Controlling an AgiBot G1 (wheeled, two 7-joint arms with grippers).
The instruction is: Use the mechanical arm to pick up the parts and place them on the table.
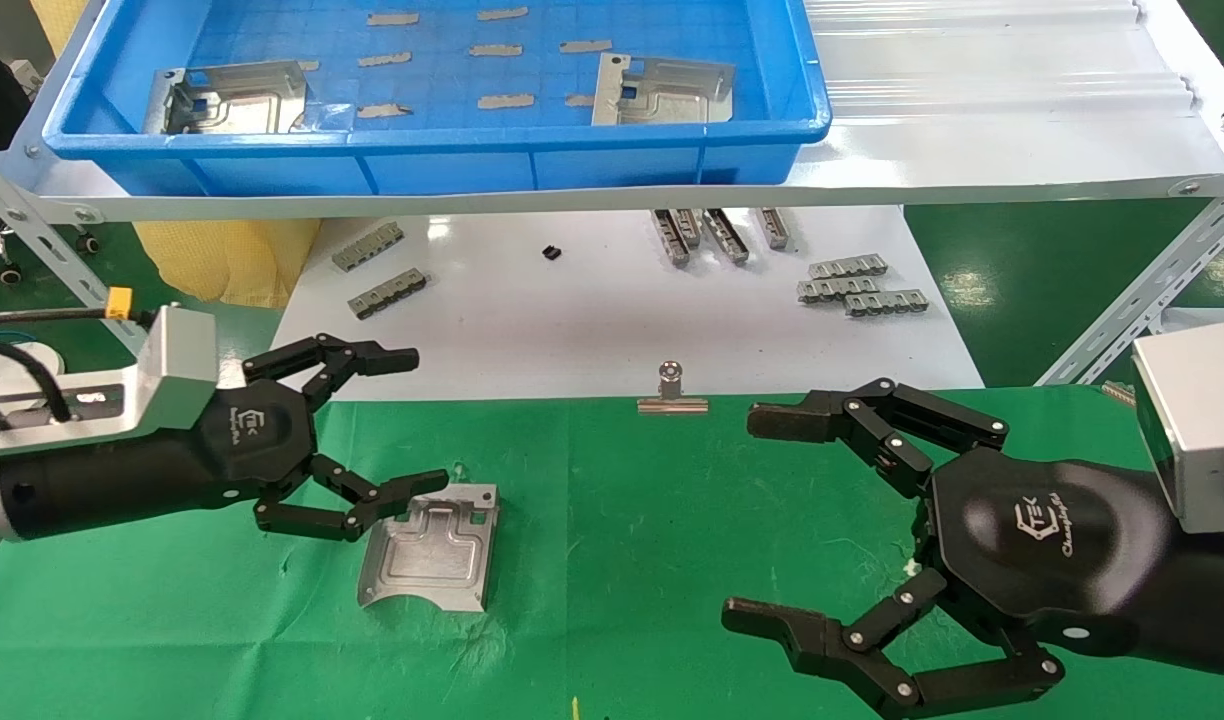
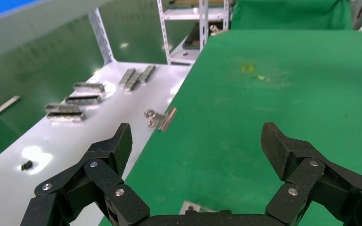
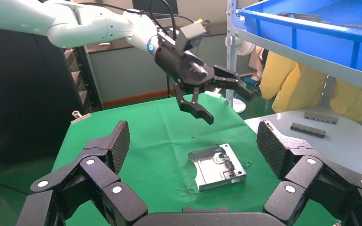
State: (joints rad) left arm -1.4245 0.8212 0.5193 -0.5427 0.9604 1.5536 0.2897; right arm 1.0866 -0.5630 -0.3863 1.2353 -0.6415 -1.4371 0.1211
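Observation:
One silvery stamped plate (image 1: pixel 432 548) lies flat on the green cloth table (image 1: pixel 622 520), left of centre; it also shows in the right wrist view (image 3: pixel 217 165). My left gripper (image 1: pixel 412 420) is open and empty, raised above and just left of this plate, one fingertip over its far edge. A corner of the plate shows in the left wrist view (image 2: pixel 193 207). Two more plates (image 1: pixel 230 98) (image 1: pixel 660 90) lie in the blue bin (image 1: pixel 452 160) on the shelf. My right gripper (image 1: pixel 752 515) is open and empty, high over the cloth at the right.
A glossy white board (image 1: pixel 612 320) behind the cloth holds several small grey ridged bars (image 1: pixel 860 285) (image 1: pixel 377 270). A silver binder clip (image 1: pixel 672 395) grips the cloth's far edge. White shelf rails (image 1: pixel 1132 310) slant down at the right. Grey tape strips (image 1: pixel 502 100) dot the bin floor.

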